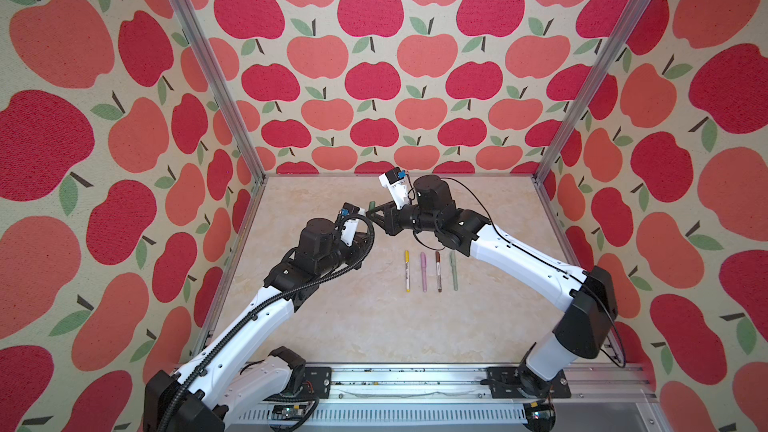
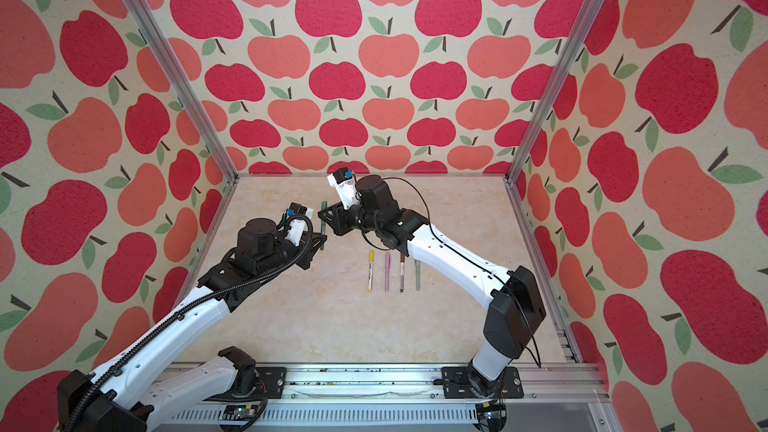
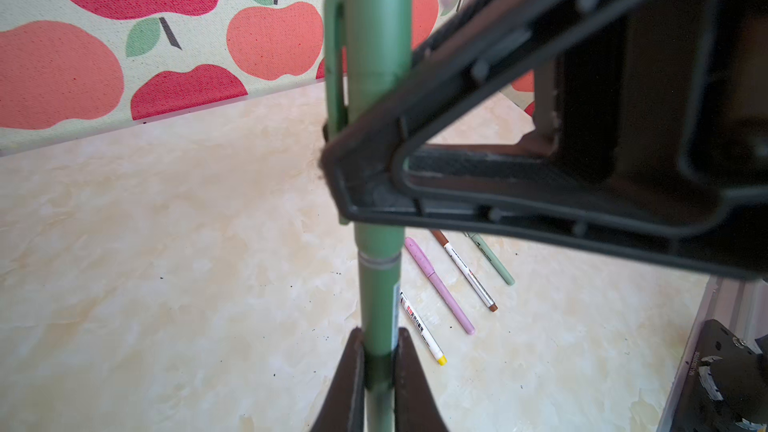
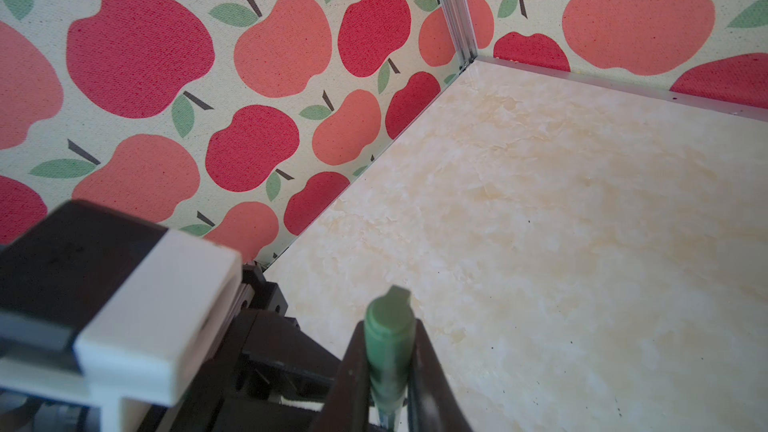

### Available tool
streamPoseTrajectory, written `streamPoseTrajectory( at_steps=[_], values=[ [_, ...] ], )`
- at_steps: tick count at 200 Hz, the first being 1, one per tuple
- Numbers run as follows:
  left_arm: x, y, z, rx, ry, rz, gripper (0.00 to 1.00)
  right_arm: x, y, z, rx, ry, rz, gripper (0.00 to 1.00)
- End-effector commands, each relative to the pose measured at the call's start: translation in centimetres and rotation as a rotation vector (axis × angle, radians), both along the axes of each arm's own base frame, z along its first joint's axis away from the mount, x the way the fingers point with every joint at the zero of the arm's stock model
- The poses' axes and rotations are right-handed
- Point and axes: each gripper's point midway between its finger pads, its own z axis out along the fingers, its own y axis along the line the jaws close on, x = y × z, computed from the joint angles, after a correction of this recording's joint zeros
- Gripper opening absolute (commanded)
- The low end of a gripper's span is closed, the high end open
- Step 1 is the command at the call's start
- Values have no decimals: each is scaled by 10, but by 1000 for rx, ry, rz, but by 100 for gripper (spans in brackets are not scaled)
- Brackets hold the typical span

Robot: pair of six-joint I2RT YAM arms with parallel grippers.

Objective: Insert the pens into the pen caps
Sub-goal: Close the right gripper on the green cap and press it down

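Observation:
A dark green pen (image 3: 377, 297) is held upright above the table's far middle, and my left gripper (image 3: 379, 363) is shut on its lower barrel. The dark green pen cap (image 3: 374, 35) sits over the pen's upper end. My right gripper (image 4: 390, 371) is shut on that cap (image 4: 388, 326) from the side. In both top views the two grippers meet at the pen (image 2: 323, 222), right gripper (image 2: 322, 214) above left gripper (image 2: 323, 238). The cap's top (image 1: 372, 204) pokes out above the right gripper (image 1: 374, 213). The pen's tip is hidden.
Four more pens lie side by side in a row on the marble-look table (image 1: 332, 326), nearer the front: yellow-and-white (image 1: 407, 272), lilac-pink (image 1: 423, 272), brown-and-white (image 1: 438, 272) and sage green (image 1: 454, 271). Apple-print walls and aluminium posts (image 1: 540, 176) enclose the table.

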Motion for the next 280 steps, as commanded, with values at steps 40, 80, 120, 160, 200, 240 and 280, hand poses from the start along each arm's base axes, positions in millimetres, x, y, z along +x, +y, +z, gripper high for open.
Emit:
streamPoseTrajectory(
  at_steps=[40, 80, 120, 160, 200, 240, 280],
  values=[
    [13, 0, 31, -61, -127, 41, 0, -8, 7, -21, -6, 97, 33, 0],
    [18, 3, 43, -96, -179, 79, 0, -13, 10, -30, 4, 150, 56, 0],
    [26, 6, 61, -134, -249, 115, 0, -19, 11, -45, 9, 216, 70, 0],
    [34, 2, 74, -148, -280, 112, 0, -27, 12, -58, 5, 257, 81, 0],
    [39, -1, 83, -151, -304, 109, 0, -35, 13, -69, -7, 279, 88, 0],
    [43, -1, 91, -150, -330, 112, 0, -40, 15, -78, -14, 300, 98, 0],
    [45, 0, 102, -153, -356, 114, 0, -44, 16, -89, -26, 322, 101, 0]
  ],
)
